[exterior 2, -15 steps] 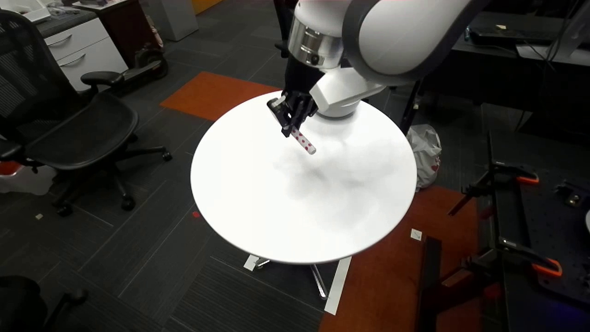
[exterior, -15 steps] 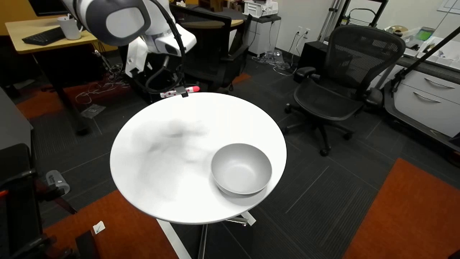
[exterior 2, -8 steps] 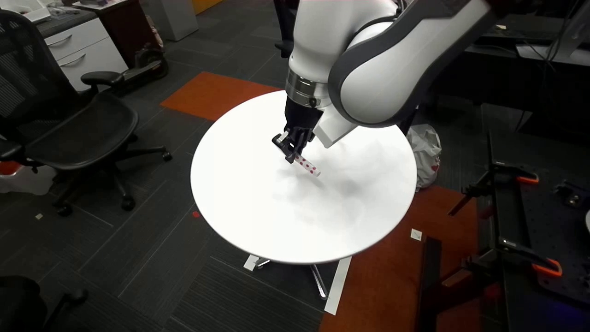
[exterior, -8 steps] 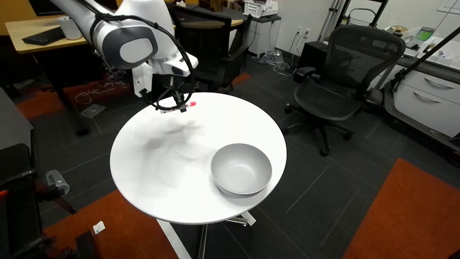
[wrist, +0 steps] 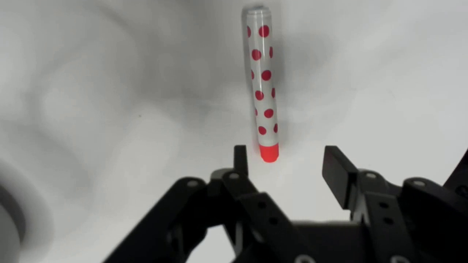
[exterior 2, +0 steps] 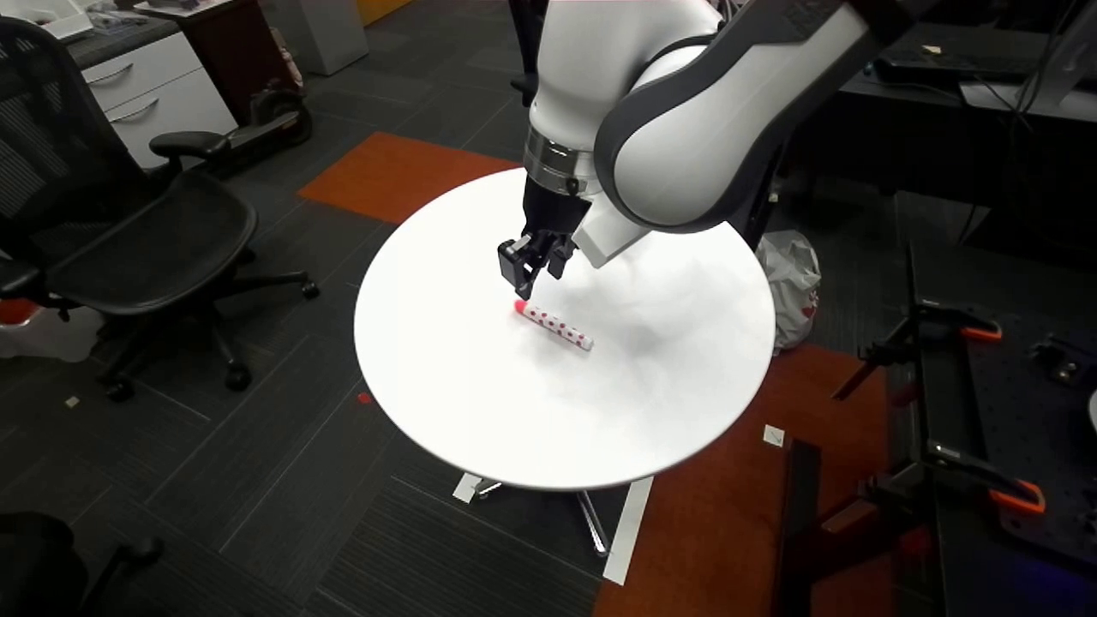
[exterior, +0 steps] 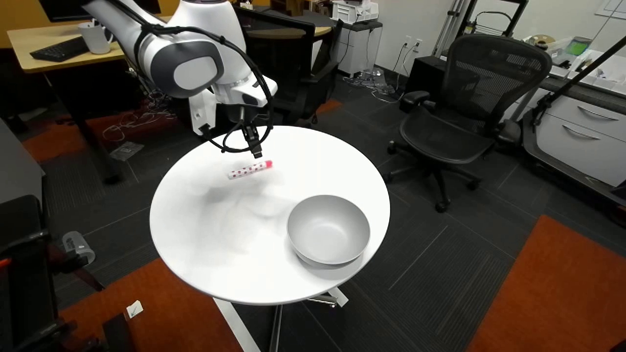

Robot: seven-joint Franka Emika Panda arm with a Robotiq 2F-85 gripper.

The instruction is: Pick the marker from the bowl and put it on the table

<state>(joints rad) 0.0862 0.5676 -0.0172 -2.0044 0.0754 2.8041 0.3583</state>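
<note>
The marker, white with red dots and a red end, lies on the white round table in both exterior views, the marker (exterior: 250, 170) (exterior 2: 554, 326) on the table (exterior: 215, 264) (exterior 2: 454, 386). It also shows in the wrist view, the marker (wrist: 264, 84) flat on the table (wrist: 365, 91). My gripper (exterior: 257, 154) (exterior 2: 540, 284) (wrist: 285, 157) is open and empty, just above the marker's red end. The red end lies nearer the left finger in the wrist view. The grey bowl (exterior: 327, 230) stands empty near the table's edge in an exterior view.
A black mesh chair (exterior: 455, 112) stands beyond the table; another dark chair stands behind the arm. A black rig with orange-handled clamps (exterior 2: 1016, 497) stands beside the table. A curved pale form (wrist: 7, 230) shows at the wrist view's lower left; I cannot tell what it is.
The gripper came down over the table with the marker in it. Since half a second ago it has opened, the marker lies on the table, and the gripper is still above it.
</note>
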